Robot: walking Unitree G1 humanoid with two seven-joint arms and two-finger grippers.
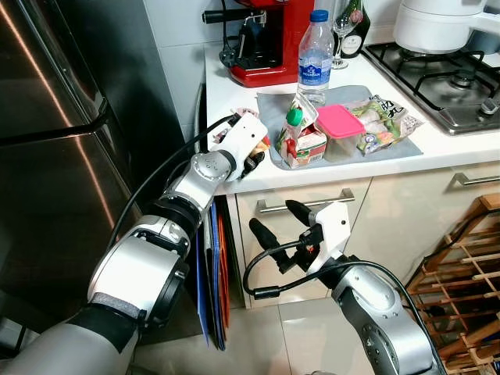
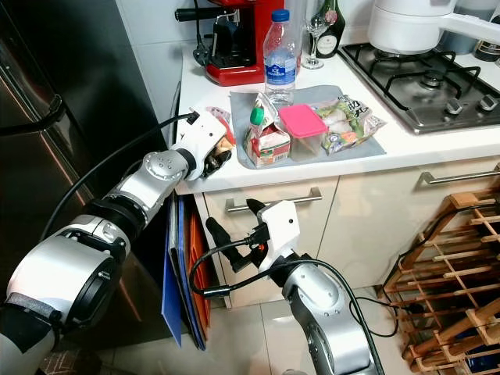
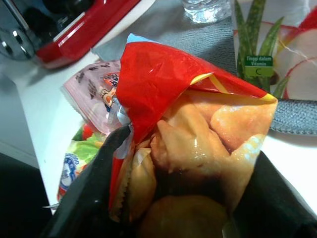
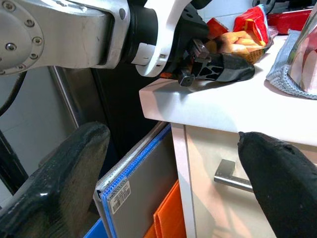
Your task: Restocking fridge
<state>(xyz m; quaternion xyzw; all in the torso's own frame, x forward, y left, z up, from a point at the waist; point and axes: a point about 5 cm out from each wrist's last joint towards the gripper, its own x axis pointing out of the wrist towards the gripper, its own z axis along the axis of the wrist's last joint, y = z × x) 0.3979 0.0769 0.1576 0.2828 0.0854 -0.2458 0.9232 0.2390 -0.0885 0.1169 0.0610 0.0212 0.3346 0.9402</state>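
I am holding my left claw open around the crinkly red-and-orange snack bag (image 3: 198,144) beside the grey cloth mat (image 1: 273,105) on the white desk (image 1: 234,98); my right claw (image 1: 275,220) is hanging open below. Next I judge lifting it toward the dark steel fridge (image 1: 55,156).

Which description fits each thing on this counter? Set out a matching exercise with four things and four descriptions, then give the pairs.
Things:
1. water bottle
2. lidded tub
3. snack bag
4. right gripper

Descriptions:
A. pink top
B. open, below the counter edge
C. blue cap
D. between the left gripper's open fingers

Pairs: 1-C, 2-A, 3-D, 4-B
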